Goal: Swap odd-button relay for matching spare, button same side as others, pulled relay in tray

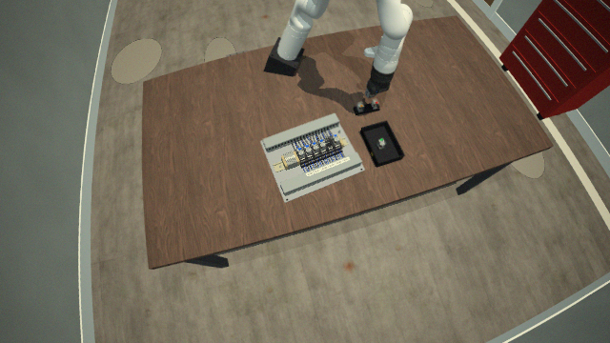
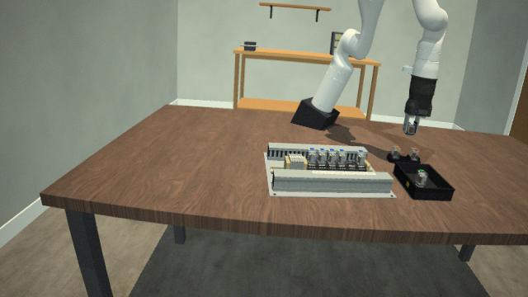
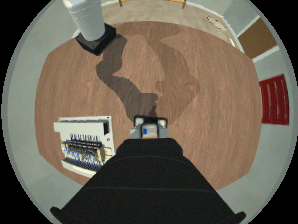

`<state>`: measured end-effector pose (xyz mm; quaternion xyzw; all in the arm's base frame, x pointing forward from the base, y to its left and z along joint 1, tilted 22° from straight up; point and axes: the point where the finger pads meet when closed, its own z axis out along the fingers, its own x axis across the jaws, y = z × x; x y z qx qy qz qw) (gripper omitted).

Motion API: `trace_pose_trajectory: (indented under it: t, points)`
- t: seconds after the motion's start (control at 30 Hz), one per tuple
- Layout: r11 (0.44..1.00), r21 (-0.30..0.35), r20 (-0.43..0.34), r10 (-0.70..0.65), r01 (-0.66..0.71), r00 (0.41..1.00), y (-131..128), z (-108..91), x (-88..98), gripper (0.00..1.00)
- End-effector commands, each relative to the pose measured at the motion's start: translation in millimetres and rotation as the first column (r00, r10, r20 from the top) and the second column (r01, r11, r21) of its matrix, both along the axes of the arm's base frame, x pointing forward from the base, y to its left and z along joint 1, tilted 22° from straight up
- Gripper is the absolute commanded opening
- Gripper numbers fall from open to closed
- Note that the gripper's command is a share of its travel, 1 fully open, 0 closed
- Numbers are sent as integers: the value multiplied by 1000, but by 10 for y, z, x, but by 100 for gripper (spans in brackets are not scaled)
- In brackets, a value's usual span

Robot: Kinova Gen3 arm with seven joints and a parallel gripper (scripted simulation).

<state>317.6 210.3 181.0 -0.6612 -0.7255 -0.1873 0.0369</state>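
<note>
My gripper [image 2: 411,129] hangs above the table, over the small black spare stand [image 2: 404,156], and is shut on a relay [image 3: 148,125]. That relay's button is blue. Two relays still stand on the stand, one of them with a red button [image 2: 414,153]. The black tray [image 1: 381,143] holds a relay with a green button [image 2: 421,176], standing upright. The grey panel [image 1: 312,154] carries a row of relays with blue buttons [image 2: 336,157]. The panel lies left of the gripper in the wrist view [image 3: 83,145].
A red tool cabinet [image 1: 559,52] stands off the table's right end. The arm's black base [image 1: 284,62] sits at the table's back edge. A wooden shelf unit [image 2: 305,78] stands behind the table.
</note>
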Motion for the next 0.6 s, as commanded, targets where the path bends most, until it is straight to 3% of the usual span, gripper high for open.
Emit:
trace_pose_trajectory:
  t: [0.0, 0.57]
  points:
    - [1000, 0, -1, -8, 8, 1000, -2, 3, 3, 0]
    - [993, 19, -38, -116, 117, 993, -2, 4, 4, 0]
